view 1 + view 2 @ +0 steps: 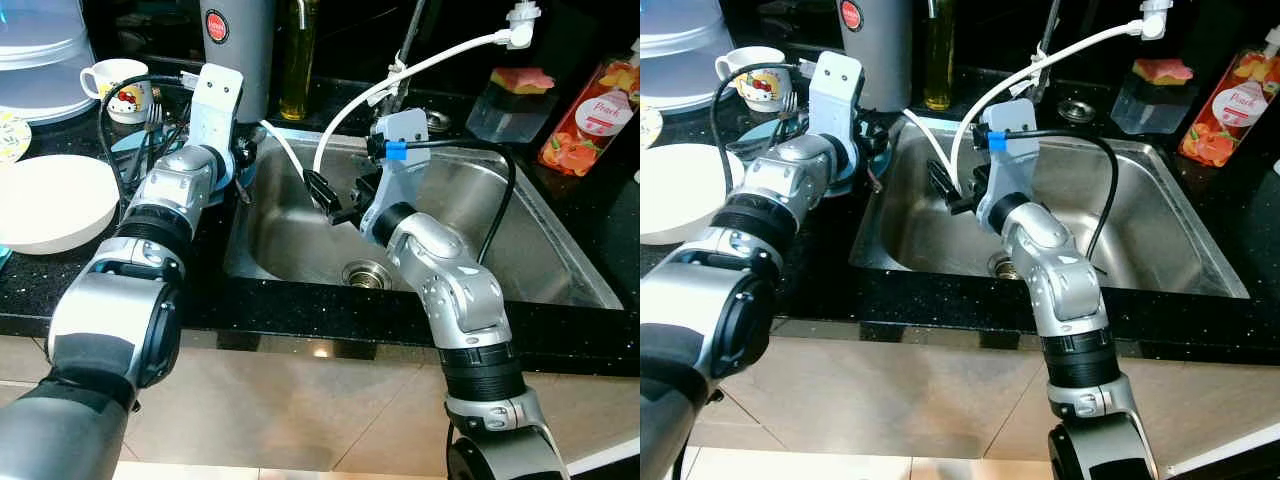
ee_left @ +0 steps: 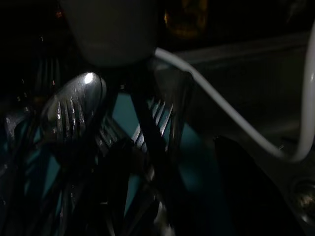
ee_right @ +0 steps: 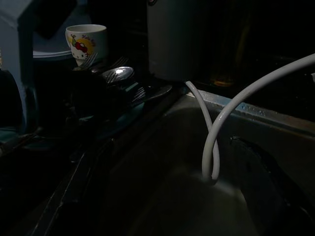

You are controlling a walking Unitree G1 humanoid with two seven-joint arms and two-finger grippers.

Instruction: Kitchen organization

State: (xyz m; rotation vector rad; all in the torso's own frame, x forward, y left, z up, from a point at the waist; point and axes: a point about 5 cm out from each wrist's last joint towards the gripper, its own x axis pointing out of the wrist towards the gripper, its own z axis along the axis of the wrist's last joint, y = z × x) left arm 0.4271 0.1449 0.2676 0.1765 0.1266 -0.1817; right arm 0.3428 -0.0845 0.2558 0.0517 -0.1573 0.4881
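Left gripper (image 2: 147,196) at upper left of frame, over forks (image 2: 152,115) and a spoon (image 2: 74,110) on a teal plate (image 2: 197,167); finger state: cannot tell. Right gripper (image 1: 325,195) above the sink (image 1: 560,270), fingers parted, near white hose (image 1: 340,115). Head view alone shows bottle (image 1: 590,115) labelled "Peach". Desk (image 1: 60,275) black.

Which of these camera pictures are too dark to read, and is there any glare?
Left eye and right eye views are bright and sharp, with light reflecting off the steel sink. Left wrist view is very dark; a spoon catches a small glare spot. Right wrist view is dim, though the cartoon mug and white hose stay readable.
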